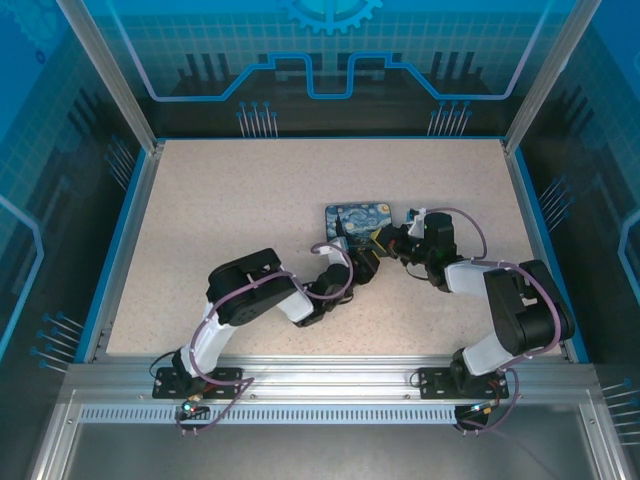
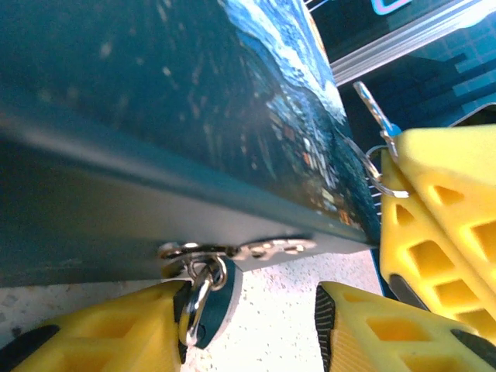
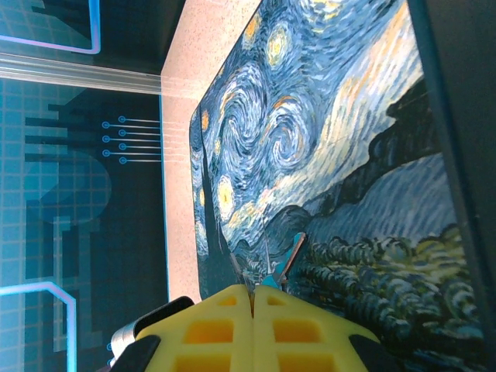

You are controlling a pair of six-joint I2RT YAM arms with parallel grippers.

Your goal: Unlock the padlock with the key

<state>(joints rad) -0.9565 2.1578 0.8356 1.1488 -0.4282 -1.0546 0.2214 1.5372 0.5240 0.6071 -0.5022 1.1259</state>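
The small bluish padlock [image 2: 208, 304] hangs by its thin shackle from the metal hasp [image 2: 256, 249] on the front of the painted box [image 1: 358, 220]. My left gripper [image 2: 252, 319] is open around it. The padlock's side rests against the left finger [image 2: 116, 333], and a clear gap separates it from the other finger [image 2: 372, 329]. My right gripper [image 3: 252, 293] is shut on the key [image 3: 288, 260]. The key's blue head and thin ring poke out past the fingertips over the box lid. In the left wrist view the key [image 2: 373, 105] sticks up from the right gripper's yellow fingers [image 2: 438, 209].
The box [image 3: 325, 155] lies mid-table with both arms crowded at its near right corner [image 1: 385, 248]. Speckled tabletop [image 1: 230, 210] spreads to the left and behind. Metal rails and dark, blue-patterned walls [image 1: 130, 200] bound the table.
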